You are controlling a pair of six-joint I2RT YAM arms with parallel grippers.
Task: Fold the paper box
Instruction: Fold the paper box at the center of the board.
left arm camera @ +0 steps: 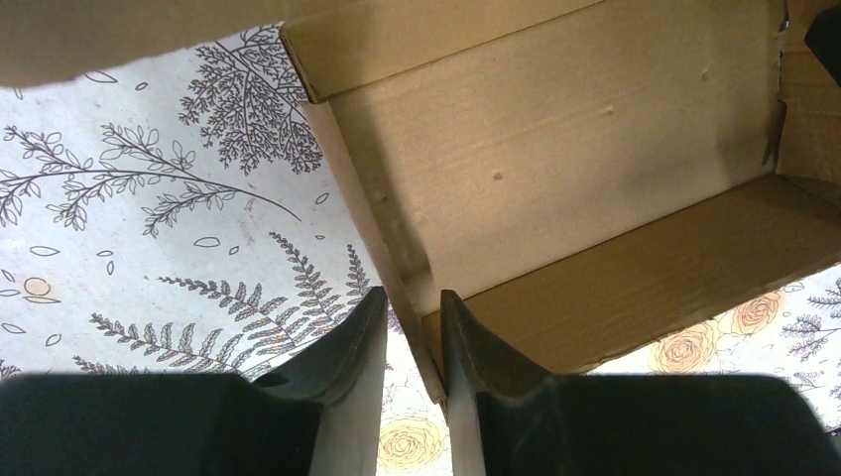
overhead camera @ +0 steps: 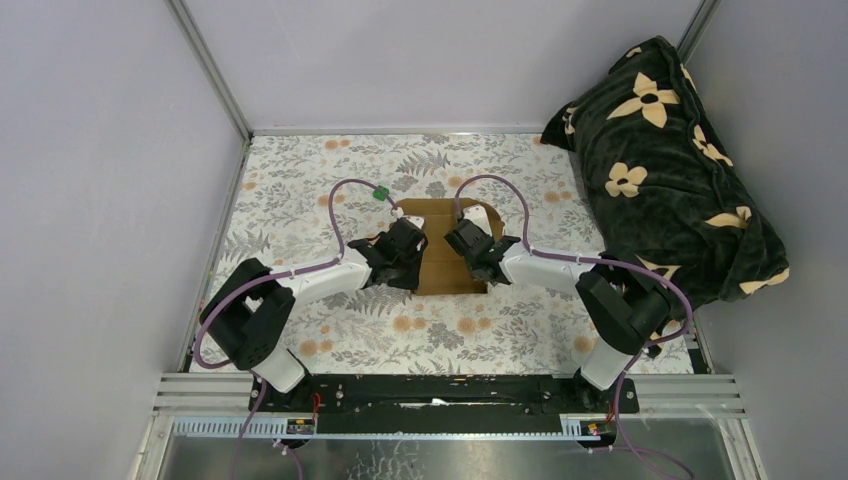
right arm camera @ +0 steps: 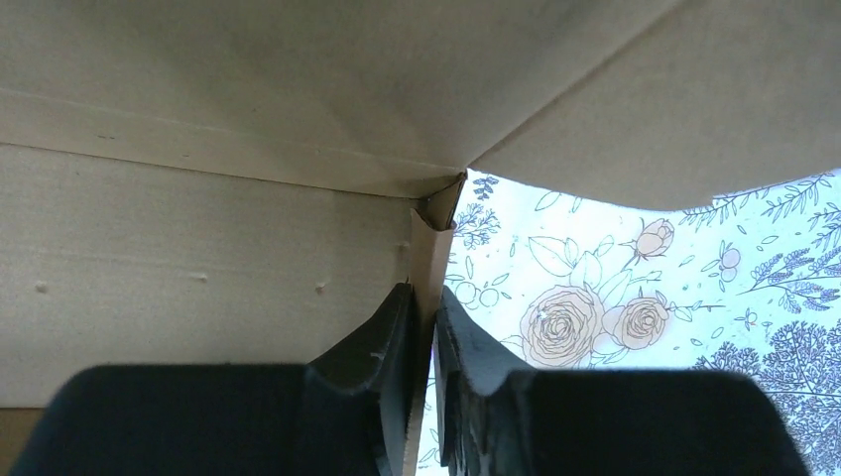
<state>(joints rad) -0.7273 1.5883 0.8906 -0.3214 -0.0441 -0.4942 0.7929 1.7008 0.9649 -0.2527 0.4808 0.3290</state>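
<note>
The paper box (overhead camera: 447, 268) is plain brown cardboard, half raised, in the middle of the flowered cloth. Its inside shows in the left wrist view as the box (left arm camera: 595, 169), with a floor panel and upright walls. My left gripper (overhead camera: 408, 256) is at the box's left side. In its own view the left gripper (left arm camera: 412, 317) straddles the left wall's edge: the wall leans on the right finger and a gap of cloth shows beside the left finger. My right gripper (overhead camera: 468, 244) is at the right side. The right gripper (right arm camera: 424, 307) pinches the corner wall of the box (right arm camera: 198, 228).
A small green clip sits on the left arm's purple cable, just behind and left of the box. A dark pillow with cream flowers (overhead camera: 670, 170) fills the back right corner. Grey walls close in the left, back and right sides. A metal rail (overhead camera: 450, 395) runs along the near edge.
</note>
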